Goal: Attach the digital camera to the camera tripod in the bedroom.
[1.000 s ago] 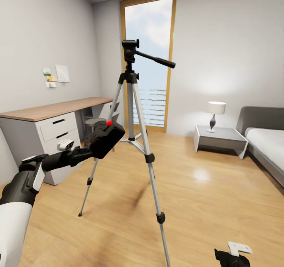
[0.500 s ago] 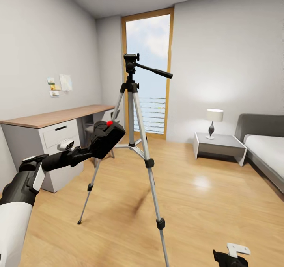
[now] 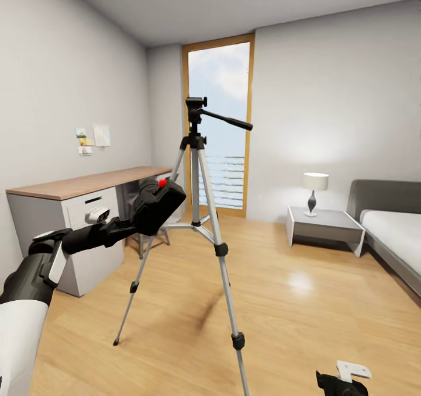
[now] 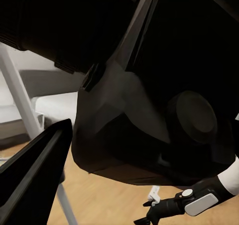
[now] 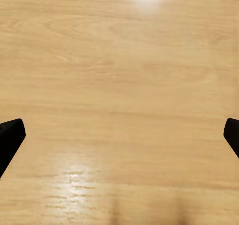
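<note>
Left gripper (image 3: 135, 221) clamped on digital camera (image 3: 156, 204), held beside camera tripod (image 3: 199, 209); right gripper (image 5: 119, 135) fingers spread wide above floor (image 5: 119, 75)

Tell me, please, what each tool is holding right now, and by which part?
The left tool holds the digital camera by its lower end; the right tool holds nothing.

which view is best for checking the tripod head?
Head view: the camera tripod stands nearly whole in view, black head up top, well above the digital camera held in the left pincer. Left wrist view catches one silver leg; right wrist view shows floor.
</note>
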